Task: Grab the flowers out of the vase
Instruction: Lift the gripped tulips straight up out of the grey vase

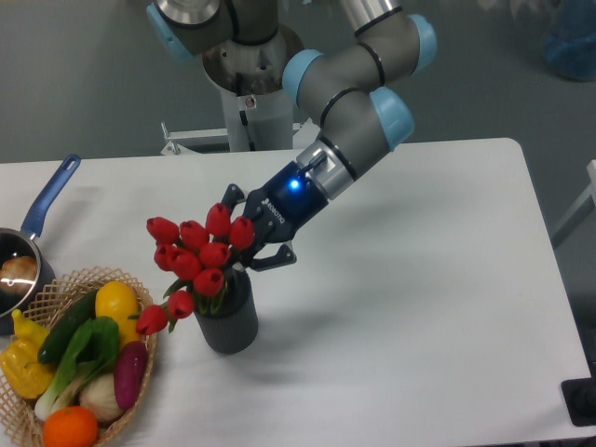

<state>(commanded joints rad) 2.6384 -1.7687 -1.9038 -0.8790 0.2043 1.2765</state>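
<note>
I am lifting the flowers with the gripper clenched on the bunch, stems in the vase at its seven o'clock. I am pulling straight along the stems so the vase does not tip.
</note>
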